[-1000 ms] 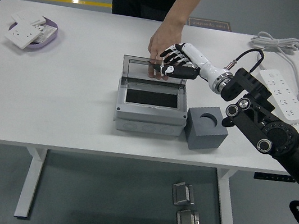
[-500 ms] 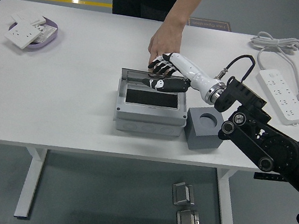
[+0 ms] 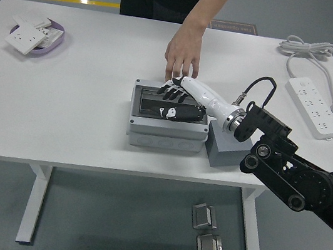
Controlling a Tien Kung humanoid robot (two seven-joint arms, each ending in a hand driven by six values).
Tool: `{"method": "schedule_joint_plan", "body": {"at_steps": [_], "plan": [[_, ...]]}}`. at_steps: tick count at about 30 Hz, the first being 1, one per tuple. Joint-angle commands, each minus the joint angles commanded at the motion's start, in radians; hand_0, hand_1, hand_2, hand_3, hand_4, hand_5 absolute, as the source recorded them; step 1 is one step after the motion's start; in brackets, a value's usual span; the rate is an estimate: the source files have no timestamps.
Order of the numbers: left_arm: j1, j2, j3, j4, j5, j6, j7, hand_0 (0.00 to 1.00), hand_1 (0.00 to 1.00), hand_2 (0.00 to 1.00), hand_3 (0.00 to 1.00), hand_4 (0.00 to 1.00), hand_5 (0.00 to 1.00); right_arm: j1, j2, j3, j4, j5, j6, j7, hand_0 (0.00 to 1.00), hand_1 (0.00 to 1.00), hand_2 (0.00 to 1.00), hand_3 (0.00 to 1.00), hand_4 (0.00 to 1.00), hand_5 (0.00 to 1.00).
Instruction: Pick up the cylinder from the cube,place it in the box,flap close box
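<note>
The grey box (image 3: 165, 132) stands at the table's middle. Its clear lid (image 3: 148, 100) lies folded down nearly flat over the opening. My right hand (image 3: 171, 100) rests on the lid with its fingers half bent and holds nothing. The grey cube (image 3: 222, 153) stands just right of the box, partly hidden under my right forearm. I see no cylinder; the cube's top hole is hidden. A person's hand (image 3: 182, 54) reaches from the far side, with its fingertips at the box's back edge. My left arm is out of view.
A purple dish with white sockets (image 3: 33, 37) sits at the far left. A white power strip (image 3: 315, 104) and its cable lie at the far right. Metal parts (image 3: 206, 217) lie on the floor under the table.
My right hand moved toward me and down, pushing the lid from upright to nearly flat on the box. The person's hand stayed at the box's back edge.
</note>
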Motion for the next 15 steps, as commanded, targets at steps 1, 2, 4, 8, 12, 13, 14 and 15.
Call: {"method": "schedule_joint_plan", "body": {"at_steps": [1, 2, 4, 8, 12, 13, 14, 15], "plan": [[0.000, 0.000, 0.000, 0.000, -0.001, 0.000, 0.001, 0.587, 0.628, 0.612, 0.618, 0.663, 0.177, -0.003, -0.001, 0.010, 0.001, -0.002, 0.000, 0.000, 0.541, 0.626, 0.612, 0.649, 0.826, 0.497], [0.001, 0.000, 0.001, 0.000, -0.001, 0.001, 0.002, 0.587, 0.628, 0.612, 0.618, 0.663, 0.177, -0.009, -0.003, 0.029, 0.005, -0.011, -0.001, 0.000, 0.541, 0.626, 0.612, 0.649, 0.826, 0.497], [0.002, 0.000, 0.002, 0.000, -0.003, 0.002, 0.004, 0.587, 0.629, 0.612, 0.619, 0.663, 0.178, -0.026, -0.008, 0.066, 0.016, -0.033, -0.001, -0.002, 0.533, 0.624, 0.611, 0.648, 0.821, 0.492], [0.009, 0.002, 0.012, 0.000, -0.014, 0.004, 0.008, 0.587, 0.629, 0.612, 0.619, 0.663, 0.178, -0.081, -0.029, 0.155, 0.051, -0.076, -0.001, -0.003, 0.533, 0.624, 0.611, 0.648, 0.821, 0.492], [0.016, 0.002, 0.025, 0.000, -0.025, 0.006, 0.012, 0.587, 0.629, 0.612, 0.618, 0.663, 0.178, -0.153, -0.057, 0.259, 0.095, -0.096, -0.006, 0.008, 0.532, 0.621, 0.610, 0.648, 0.818, 0.489], [0.018, 0.002, 0.028, 0.000, -0.027, 0.006, 0.012, 0.587, 0.629, 0.612, 0.618, 0.663, 0.178, -0.177, -0.068, 0.291, 0.109, -0.095, -0.011, 0.016, 0.532, 0.621, 0.610, 0.648, 0.818, 0.489], [0.018, 0.002, 0.029, 0.000, -0.029, 0.006, 0.012, 0.587, 0.629, 0.612, 0.618, 0.663, 0.178, -0.194, -0.075, 0.317, 0.118, -0.093, -0.016, 0.022, 0.532, 0.621, 0.610, 0.648, 0.818, 0.489], [0.019, 0.002, 0.031, 0.000, -0.031, 0.006, 0.011, 0.587, 0.629, 0.612, 0.618, 0.663, 0.178, -0.218, -0.083, 0.353, 0.127, -0.083, -0.023, 0.033, 0.532, 0.621, 0.610, 0.648, 0.818, 0.489]]}}
